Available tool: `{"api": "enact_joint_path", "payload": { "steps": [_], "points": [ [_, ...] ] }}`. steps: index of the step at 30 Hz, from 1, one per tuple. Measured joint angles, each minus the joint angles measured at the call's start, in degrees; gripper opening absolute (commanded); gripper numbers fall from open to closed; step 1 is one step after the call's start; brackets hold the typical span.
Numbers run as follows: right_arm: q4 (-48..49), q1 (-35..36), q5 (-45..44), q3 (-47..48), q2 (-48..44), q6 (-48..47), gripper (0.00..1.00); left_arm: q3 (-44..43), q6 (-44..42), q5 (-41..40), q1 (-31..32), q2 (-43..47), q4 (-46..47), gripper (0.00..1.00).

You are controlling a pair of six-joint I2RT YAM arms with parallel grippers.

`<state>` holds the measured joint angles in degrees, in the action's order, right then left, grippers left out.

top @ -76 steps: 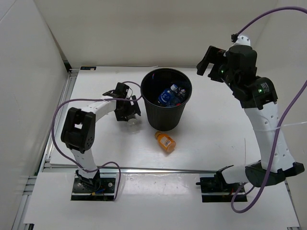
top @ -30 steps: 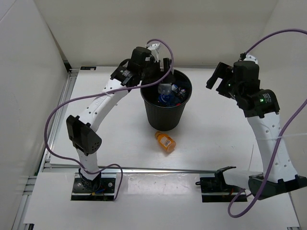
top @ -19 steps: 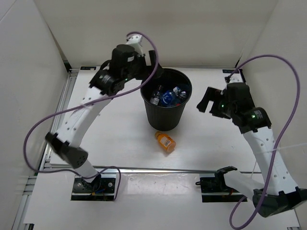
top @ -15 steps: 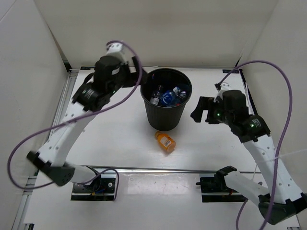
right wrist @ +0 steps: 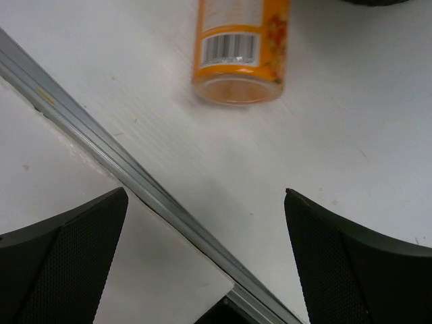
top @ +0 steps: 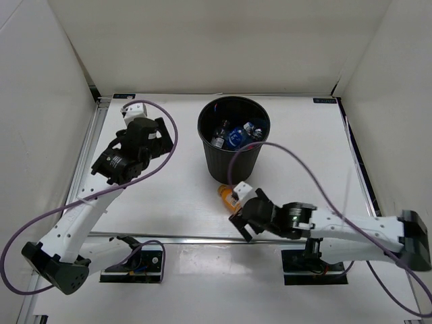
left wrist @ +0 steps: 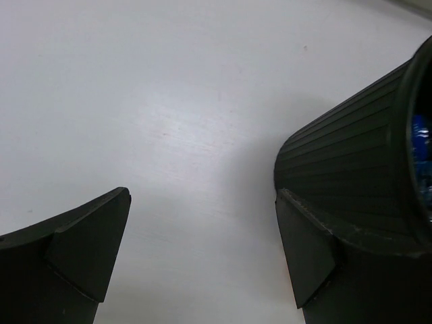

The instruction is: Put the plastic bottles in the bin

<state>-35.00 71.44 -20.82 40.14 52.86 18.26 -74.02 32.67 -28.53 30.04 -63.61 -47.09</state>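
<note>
1. Table (top: pixel 304 148): white and flat. A metal rail (right wrist: pixel 135 182) runs along its near edge.

2. Bin (top: pixel 233 165): round, black, upright at the table's far middle. It holds several plastic bottles (top: pixel 236 133), with blue labels showing among them. The exact count cannot be told.

3. Left gripper (left wrist: pixel 202 196): jaws spread wide, nothing between them. It hangs over bare table to the left of the bin and touches nothing. In the wrist view the bin's ribbed wall shows behind one finger.

4. Right gripper (right wrist: pixel 206 196): jaws parted wide and empty. It sits low over the near edge, above the rail, with its mouth aimed at the one bottle outside the bin but apart from it.

5. Orange bottle (right wrist: pixel 241 50): stubby, lying on its side on the table just in front of the bin's base. Its bottom end faces the right gripper and its barcode label is uppermost.
   - Handling: judged light and probably empty. The walls look stiff enough for a firm pinch, but they are smooth and round, so it is liable to roll or slip out if nudged off-centre.
   - Best hold: across the middle of the body, over the label, with the fingers on opposite sides.
   - Clearance: the jaw opening looks ample for its width.
</note>
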Motion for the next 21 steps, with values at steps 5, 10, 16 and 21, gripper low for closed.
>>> {"api": "enact_joint_path", "payload": {
  "steps": [5, 10, 16, 21],
  "points": [
    [2.2, 8.4, -12.2, -0.1, 12.2, 5.7, 1.0, 3.0, 1.0, -1.1, 0.0, 2.2, -3.0, 1.0],
    [3.7, 8.5, -18.2, -0.1, 13.2, 8.8, 1.0, 4.0, 1.6, -1.4, 0.0, 5.9, -5.1, 1.0],
    [10.9, 8.6, -17.7, -0.1, 12.9, 7.9, 1.0, 6.0, 2.3, -1.4, 0.0, 9.7, -7.8, 1.0],
    [18.0, 7.3, -14.3, -0.2, 14.1, 4.6, 1.0, 7.0, 2.4, -1.4, 0.0, 11.4, -9.8, 1.0]
  ]
}}
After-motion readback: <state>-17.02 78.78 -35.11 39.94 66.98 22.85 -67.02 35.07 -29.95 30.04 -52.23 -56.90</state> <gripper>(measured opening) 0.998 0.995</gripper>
